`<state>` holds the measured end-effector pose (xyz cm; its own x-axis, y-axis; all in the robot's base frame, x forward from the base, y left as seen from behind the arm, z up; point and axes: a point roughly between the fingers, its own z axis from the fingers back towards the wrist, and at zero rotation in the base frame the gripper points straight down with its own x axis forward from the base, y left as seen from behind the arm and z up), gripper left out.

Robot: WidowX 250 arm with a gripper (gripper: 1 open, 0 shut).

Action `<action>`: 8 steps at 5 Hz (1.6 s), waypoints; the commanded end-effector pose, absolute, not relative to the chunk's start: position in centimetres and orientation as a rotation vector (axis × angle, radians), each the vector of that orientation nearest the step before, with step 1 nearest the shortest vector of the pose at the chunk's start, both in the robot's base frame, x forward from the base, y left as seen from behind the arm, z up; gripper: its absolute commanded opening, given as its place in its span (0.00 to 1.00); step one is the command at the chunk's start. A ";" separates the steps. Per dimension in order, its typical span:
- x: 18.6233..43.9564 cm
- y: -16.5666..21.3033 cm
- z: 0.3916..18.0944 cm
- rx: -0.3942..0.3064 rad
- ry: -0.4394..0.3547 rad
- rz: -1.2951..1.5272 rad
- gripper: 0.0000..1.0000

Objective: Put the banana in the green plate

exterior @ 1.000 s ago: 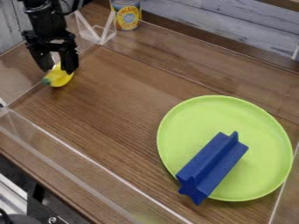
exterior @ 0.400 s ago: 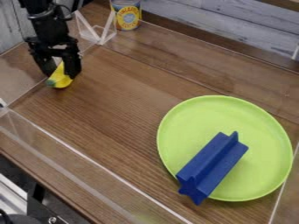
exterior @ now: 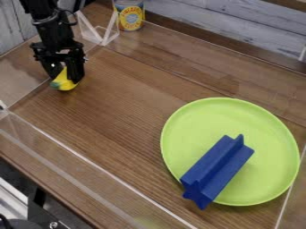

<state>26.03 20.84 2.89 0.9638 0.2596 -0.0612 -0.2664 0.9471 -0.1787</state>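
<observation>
Camera view, looking down along the wooden table (exterior: pixel 120 107): nearest, on the right, lies the green plate (exterior: pixel 198 125), and a blue cross-shaped block (exterior: pixel 216 170) rests on its near half. The plate holds no banana yet. The middle of the table between plate and arm is bare wood.

Farther off, at the far left, the black gripper (exterior: pixel 60 73) points almost straight down over the banana (exterior: pixel 63 82). A second ago its fingers stood apart on either side of the fruit; now they have drawn in around it, and it sits a touch lower. From here the yellow body looks pinched between them, though the fingers hide the contact itself, so I'd say gripped rather than swear to it. The banana is on the table, well apart from the plate.

So the grasp looks made; lifting and carrying right and nearer to the plate remain. Beyond the arm a yellow can (exterior: pixel 129 16) stands at the far edge.
</observation>
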 end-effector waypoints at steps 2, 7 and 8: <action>26.4 20.6 6.3 -0.145 -0.001 0.243 0.00; 26.6 11.0 17.3 -0.085 -0.102 0.066 0.00; 26.0 8.4 17.7 -0.100 -0.105 0.058 0.00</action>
